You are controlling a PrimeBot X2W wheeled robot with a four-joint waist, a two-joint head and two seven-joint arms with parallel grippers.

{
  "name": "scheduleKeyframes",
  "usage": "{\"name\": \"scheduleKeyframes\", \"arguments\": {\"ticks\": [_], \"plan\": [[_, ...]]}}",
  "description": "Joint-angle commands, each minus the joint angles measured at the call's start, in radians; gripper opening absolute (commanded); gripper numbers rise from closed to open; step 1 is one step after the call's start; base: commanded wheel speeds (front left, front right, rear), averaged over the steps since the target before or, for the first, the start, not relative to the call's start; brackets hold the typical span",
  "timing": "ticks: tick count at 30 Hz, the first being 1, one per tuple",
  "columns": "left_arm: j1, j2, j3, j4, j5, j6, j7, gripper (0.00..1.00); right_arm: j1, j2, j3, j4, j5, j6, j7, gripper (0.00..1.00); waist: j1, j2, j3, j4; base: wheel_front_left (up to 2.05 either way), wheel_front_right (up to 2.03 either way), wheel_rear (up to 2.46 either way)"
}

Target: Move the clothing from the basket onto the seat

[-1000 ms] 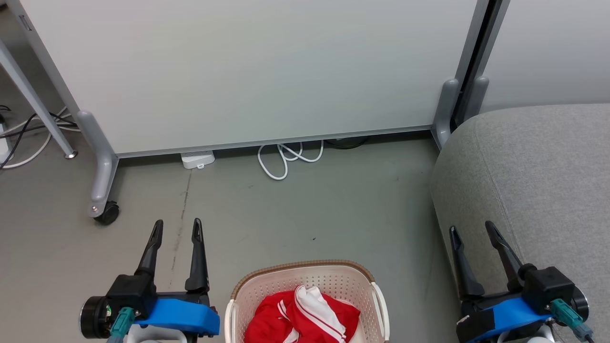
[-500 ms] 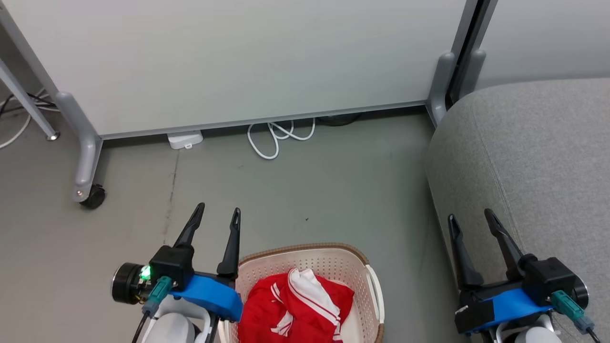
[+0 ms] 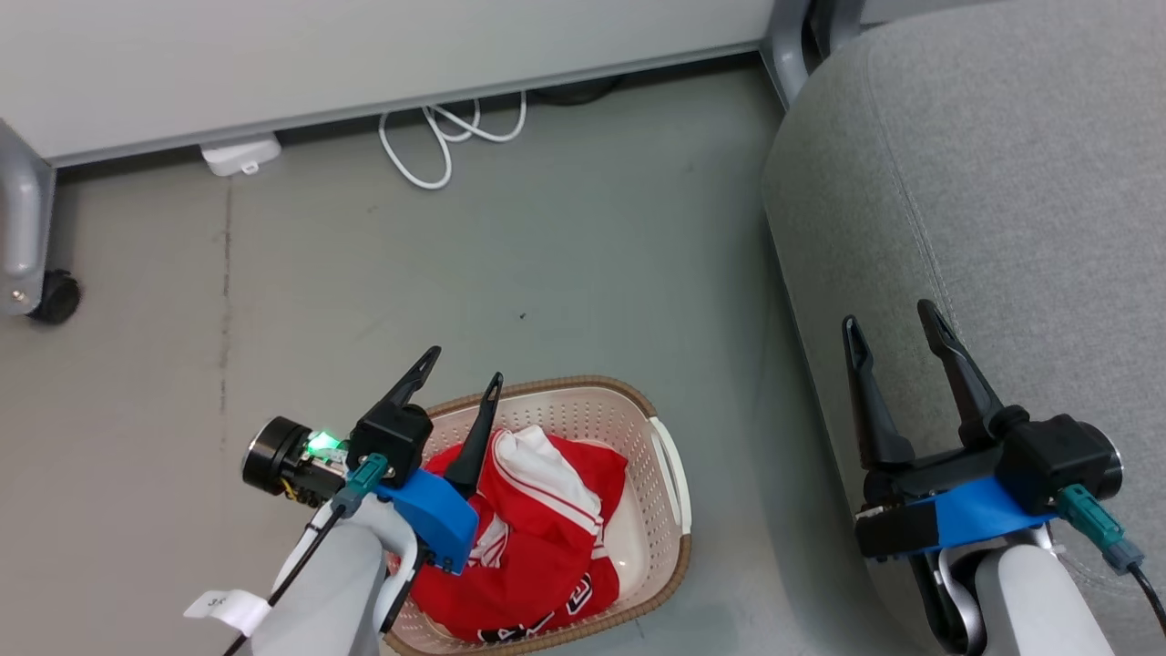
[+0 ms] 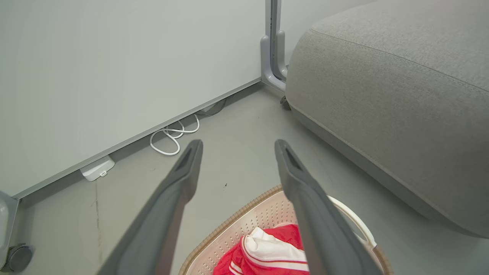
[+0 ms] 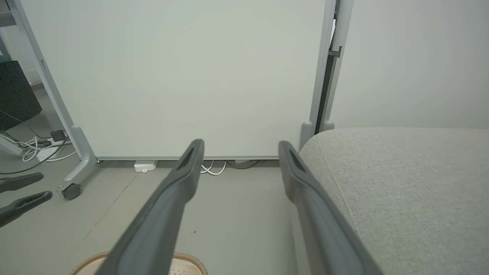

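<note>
The cream basket (image 3: pixel 669 474) with its brown rim stands on the floor at lower centre, holding the red clothing (image 3: pixel 547 538) with white stripes and some black-and-white lettering at its near edge. My left gripper (image 3: pixel 463 363) hovers open over the basket's left rim, nothing between its fingers. In the left wrist view the basket (image 4: pixel 248 219) and clothing (image 4: pixel 267 252) lie just below the spread left gripper (image 4: pixel 237 144). The light grey seat (image 3: pixel 984 182) fills the right side. My right gripper (image 3: pixel 888 315) is open, hanging over the seat's left edge. The seat (image 5: pixel 401 183) lies right of the right gripper (image 5: pixel 240 145).
A pale wall panel (image 3: pixel 364 55) on castor legs (image 3: pixel 41 292) runs across the back, with a coiled white cable (image 3: pixel 437 137) and a white adapter (image 3: pixel 239 155) at its foot. Grey floor (image 3: pixel 455 273) lies between panel, basket and seat.
The head camera has tilted down, shifting the whole picture. My left gripper has swung right from beside the basket to above its left rim. The right gripper keeps its pose, open.
</note>
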Motion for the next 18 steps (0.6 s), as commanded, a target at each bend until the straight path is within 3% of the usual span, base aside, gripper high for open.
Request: {"name": "scheduleKeyframes", "arguments": {"ticks": [1, 11, 18], "plan": [[-0.031, 0.013, -0.020, 0.016, -0.010, -0.002, -0.003, 1.00, -0.020, -0.004, 0.000, -0.006, -0.009, 0.001, -0.004, 1.00, -0.0001, 0.0000, 0.048, -0.033, 0.00, 0.00, 0.00], [-0.192, 0.069, -0.352, 0.247, -0.128, -0.001, -0.003, 1.00, -0.087, -0.004, 0.017, -0.029, 0.000, 0.001, -0.004, 1.00, -0.0001, 0.0000, 0.172, -0.079, 0.00, 0.00, 0.00], [-0.281, 0.073, -0.554, 0.389, -0.235, -0.001, 0.005, 1.00, -0.137, -0.004, 0.027, -0.060, 0.007, 0.001, -0.004, 1.00, -0.0001, 0.0000, 0.265, -0.107, 0.00, 0.00, 0.00]]}}
